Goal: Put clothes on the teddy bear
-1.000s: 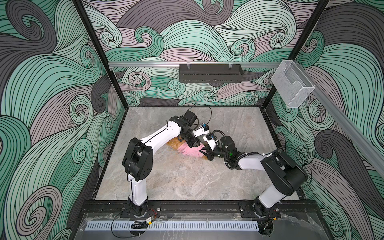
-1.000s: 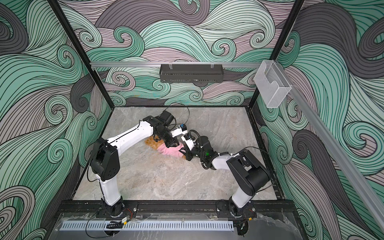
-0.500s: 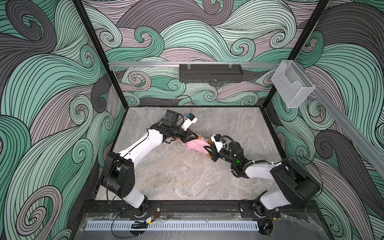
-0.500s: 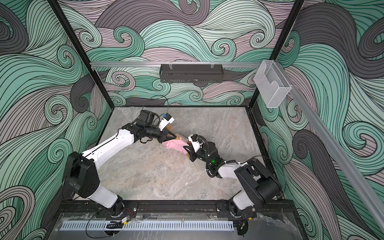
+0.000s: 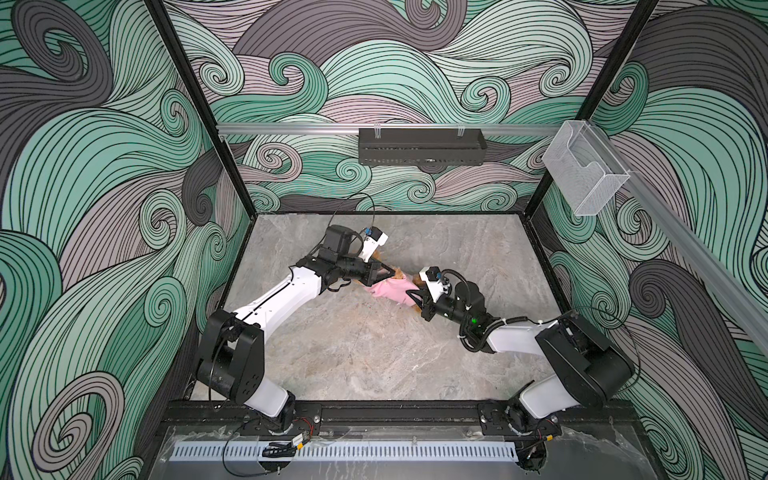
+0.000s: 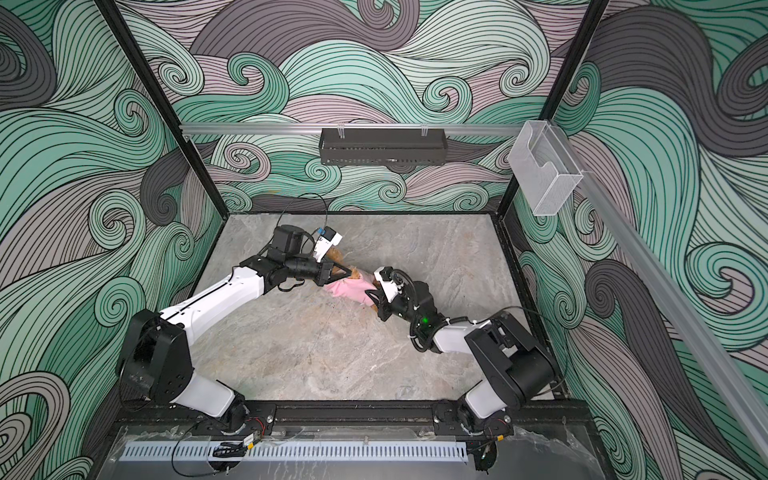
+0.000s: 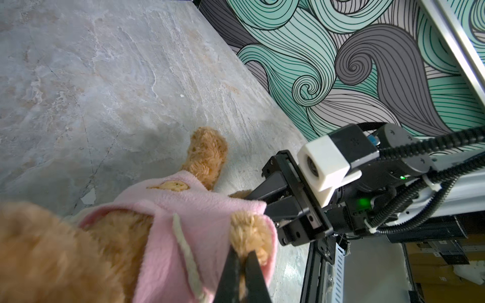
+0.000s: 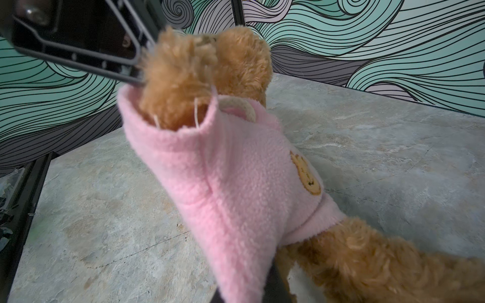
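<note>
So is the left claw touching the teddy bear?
Touching. The left wrist view shows the left claw pinched shut on a paw of the teddy bear, poking from the pink garment.

Mid-table: pink fleece garment (image 5: pixel 392 291), orange bear-face patch (image 8: pixel 305 174). Grey marble tabletop (image 5: pixel 374 353). Hung on rear rail (image 5: pixel 291 128): black perforated tray (image 5: pixel 422 146). Mounted on right rail (image 5: pixel 685 237): white wire-mesh bin (image 5: pixel 584 174). Along front edge: white slotted duct (image 5: pixel 340 451).

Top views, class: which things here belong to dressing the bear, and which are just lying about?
In the job: teddy bear; pink fleece garment; left end effector, pinching the bear's fur; right end effector, on the garment's hem.
Just there: white wire-mesh bin; black perforated tray.
</note>
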Controlling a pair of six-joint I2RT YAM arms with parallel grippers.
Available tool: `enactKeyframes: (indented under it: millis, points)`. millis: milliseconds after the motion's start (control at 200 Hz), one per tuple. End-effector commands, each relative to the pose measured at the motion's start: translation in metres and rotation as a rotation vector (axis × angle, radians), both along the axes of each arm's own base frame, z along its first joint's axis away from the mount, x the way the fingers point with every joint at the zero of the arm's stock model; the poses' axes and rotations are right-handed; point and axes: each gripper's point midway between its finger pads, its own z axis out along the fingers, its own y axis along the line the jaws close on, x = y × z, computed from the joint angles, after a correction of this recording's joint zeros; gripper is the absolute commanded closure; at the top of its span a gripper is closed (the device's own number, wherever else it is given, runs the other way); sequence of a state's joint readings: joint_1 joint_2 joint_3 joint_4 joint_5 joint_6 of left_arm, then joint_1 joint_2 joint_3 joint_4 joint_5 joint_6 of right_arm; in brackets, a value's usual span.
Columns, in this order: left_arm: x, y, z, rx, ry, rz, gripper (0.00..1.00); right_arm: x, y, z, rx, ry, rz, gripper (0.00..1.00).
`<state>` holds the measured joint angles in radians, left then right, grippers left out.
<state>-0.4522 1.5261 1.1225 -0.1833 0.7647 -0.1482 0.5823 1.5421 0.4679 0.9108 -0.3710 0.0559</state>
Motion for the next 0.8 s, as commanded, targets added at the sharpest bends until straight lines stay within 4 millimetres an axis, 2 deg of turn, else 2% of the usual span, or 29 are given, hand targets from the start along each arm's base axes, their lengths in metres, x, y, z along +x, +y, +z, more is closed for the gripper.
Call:
enactKeyframes:
  millis: [0,110,180,235,280,310,395,450,540,690,795]
  points:
    - [0.001,-0.017,0.03,-0.082,-0.032,0.007,1.0,0.004,0.009,0.007,0.002,-0.029,0.017,1.0]
    - [0.013,-0.007,0.037,-0.161,0.025,0.091,1.0,0.007,0.005,-0.009,-0.061,0.004,-0.004,1.0]
    - [0.024,0.008,0.049,-0.227,0.037,0.187,1.0,0.006,-0.002,-0.024,-0.121,0.017,-0.025,1.0]
    - [0.03,0.019,0.047,-0.235,0.053,0.272,1.0,0.006,-0.008,-0.033,-0.162,0.032,-0.045,1.0]
    - [0.028,0.02,0.036,-0.203,0.054,0.276,1.0,0.004,-0.01,-0.037,-0.182,0.034,-0.044,1.0]
    - [0.021,0.013,0.029,-0.17,0.045,0.238,1.0,0.002,-0.01,-0.038,-0.187,0.034,-0.037,1.0]
    - [-0.003,-0.004,-0.011,-0.013,0.093,0.148,1.0,-0.001,-0.008,-0.037,-0.189,0.028,-0.013,1.0]
    - [-0.017,-0.011,-0.028,0.047,0.106,0.092,1.0,-0.005,-0.005,-0.037,-0.195,0.02,0.019,1.0]
    - [-0.025,-0.01,-0.038,0.087,0.097,0.066,1.0,-0.01,-0.004,-0.037,-0.204,-0.001,0.053,1.0]
    - [-0.025,-0.007,-0.033,0.108,0.029,0.046,0.65,-0.015,0.002,-0.038,-0.186,0.005,0.096,1.0]
    - [-0.023,-0.007,-0.03,0.123,-0.004,0.029,0.52,-0.016,0.004,-0.037,-0.164,0.015,0.099,1.0]
